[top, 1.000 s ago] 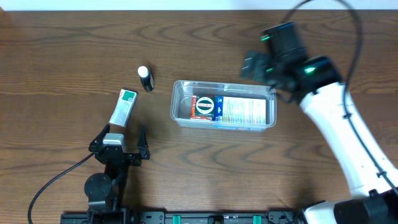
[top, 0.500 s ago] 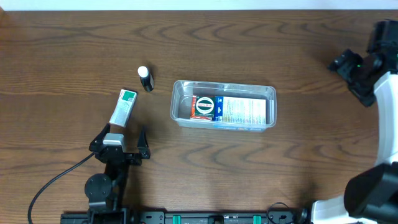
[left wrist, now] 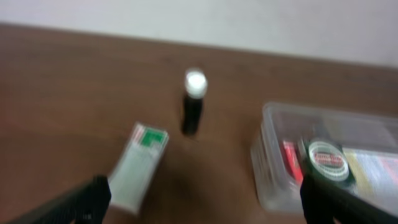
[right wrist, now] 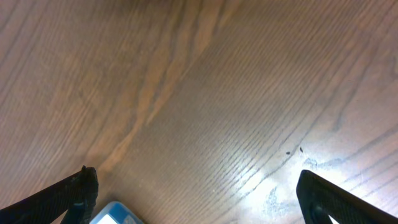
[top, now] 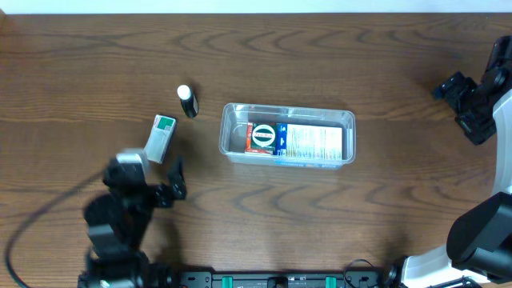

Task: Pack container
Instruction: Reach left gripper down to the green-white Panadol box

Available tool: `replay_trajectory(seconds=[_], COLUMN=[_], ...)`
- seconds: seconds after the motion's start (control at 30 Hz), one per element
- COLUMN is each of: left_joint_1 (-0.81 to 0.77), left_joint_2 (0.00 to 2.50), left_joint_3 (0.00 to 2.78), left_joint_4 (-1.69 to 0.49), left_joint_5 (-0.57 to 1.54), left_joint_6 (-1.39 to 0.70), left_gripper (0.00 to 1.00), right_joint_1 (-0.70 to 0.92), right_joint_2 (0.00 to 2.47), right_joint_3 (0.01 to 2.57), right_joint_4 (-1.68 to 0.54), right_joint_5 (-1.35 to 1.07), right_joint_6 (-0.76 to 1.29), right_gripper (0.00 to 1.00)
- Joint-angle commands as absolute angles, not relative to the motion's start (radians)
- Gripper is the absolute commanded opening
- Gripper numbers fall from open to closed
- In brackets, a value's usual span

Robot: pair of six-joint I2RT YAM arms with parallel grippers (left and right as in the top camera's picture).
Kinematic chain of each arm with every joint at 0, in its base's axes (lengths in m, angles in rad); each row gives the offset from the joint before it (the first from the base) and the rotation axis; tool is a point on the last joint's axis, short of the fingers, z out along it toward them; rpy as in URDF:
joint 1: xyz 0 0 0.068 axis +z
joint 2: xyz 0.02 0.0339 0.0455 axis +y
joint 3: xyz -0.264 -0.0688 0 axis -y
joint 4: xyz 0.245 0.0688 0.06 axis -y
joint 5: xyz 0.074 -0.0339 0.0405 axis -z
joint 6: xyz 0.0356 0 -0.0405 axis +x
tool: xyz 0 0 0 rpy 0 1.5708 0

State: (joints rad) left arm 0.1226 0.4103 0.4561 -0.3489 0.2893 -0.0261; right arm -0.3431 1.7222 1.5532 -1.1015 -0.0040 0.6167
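The left gripper [left wrist: 205,195] is seen with its jaws spread wide and nothing between them. It is held over the desk [top: 360,48] to the left of the container [top: 232,132], nearer the front edge than the container is. In the left wrist view, which is blurred, the two dark fingertips are seen at the lower corners.

A small white box with a green end [top: 160,137] is found just beyond this gripper, lying flat to the left of the container and apart from it. A black tube with a white cap [top: 187,102] is set a little further back, between that box and the container's left end, touching neither.

The right gripper [right wrist: 196,186] is likewise opened wide and empty. It is held well to the right of the container, over bare wood.

The container is placed near the middle of the desk. Inside it, a red and black box with a round label [top: 262,138] and a white printed box [top: 314,142] are laid side by side.
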Motion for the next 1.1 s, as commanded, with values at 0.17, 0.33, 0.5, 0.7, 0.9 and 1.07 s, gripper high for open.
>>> replay_trajectory(seconds=[0.17, 0.33, 0.5, 0.7, 0.9, 1.07], left_joint_1=[0.214, 0.220, 0.221, 0.220, 0.220, 0.220], left_joint_2=[0.972, 1.185, 1.325, 1.491, 1.623, 1.728], left_joint_3=[1.033, 1.184, 1.183, 1.183, 1.183, 1.183], left_joint_4=[-0.789, -0.971, -0.952, -0.854, -0.725, -0.683], left_joint_5=[0.444, 0.414, 0.361, 0.170, 0.171, 0.170], left_joint_6=[0.054, 0.047, 0.060, 0.089, 0.180, 0.260], left_gripper=[0.98, 0.98, 0.98, 0.98, 0.98, 0.98], right_joint_1=[-0.348, -0.348, -0.348, -0.346, -0.347, -0.347], right_joint_2=[1.723, 1.723, 1.723, 1.723, 1.723, 1.723], right_joint_3=[1.561, 1.561, 1.561, 1.561, 1.561, 1.561], right_joint_4=[-1.104, -1.104, -1.104, -1.104, -1.104, -1.104], right_joint_5=[-0.004, -0.004, -0.004, -0.004, -0.004, -0.004], right_joint_6=[0.605, 0.605, 0.605, 0.605, 0.605, 0.605], right_gripper=[0.99, 0.99, 0.99, 0.99, 0.99, 0.99])
